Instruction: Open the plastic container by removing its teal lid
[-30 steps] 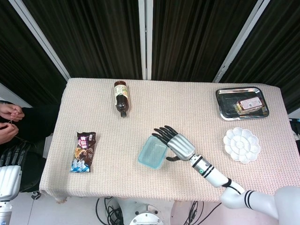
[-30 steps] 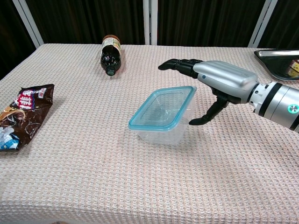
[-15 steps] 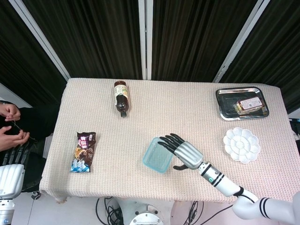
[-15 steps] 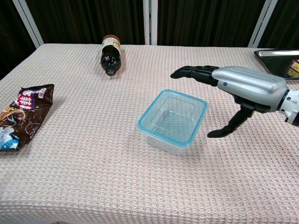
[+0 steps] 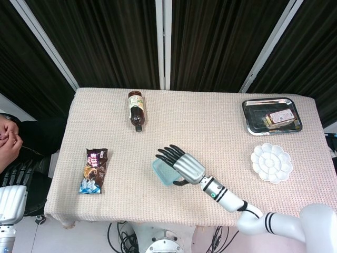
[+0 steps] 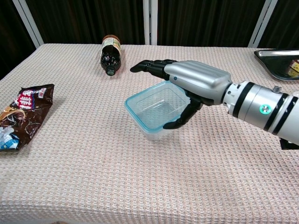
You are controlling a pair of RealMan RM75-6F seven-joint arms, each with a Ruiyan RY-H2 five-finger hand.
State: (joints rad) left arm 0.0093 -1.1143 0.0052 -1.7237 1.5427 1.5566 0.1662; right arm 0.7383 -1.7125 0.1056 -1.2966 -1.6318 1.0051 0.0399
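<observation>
- Dark curtains hang behind the table (image 5: 221,118), which is covered with a beige woven cloth.
- Half a second ago the right hand (image 6: 194,86) was off to the right of the plastic container (image 6: 154,112), with its fingers spread and nothing in them; now it is over the container, fingers stretched above the far rim and the thumb curled at the near right side.
- The container has also shifted toward the left and it now sits tilted — its right side looks lifted.
- The teal lid (image 6: 140,122) is still on the container, so I judge the opening is not done; the hand seems only to be taking a hold on the rim, but I cannot tell if it really pinches the lid or just touches it.
- The container lies near the middle of the table.
- The left hand (image 5: 11,196) shows only partly, beyond the front left corner, and its state I cannot tell.
- Count — one container with one lid, one bottle (image 5: 136,109) lying toward the back edge, one snack packet (image 5: 94,169) near the left edge, one metal tray (image 5: 251,124) at the back right corner, one white palette (image 5: 270,162) by the right edge.
</observation>
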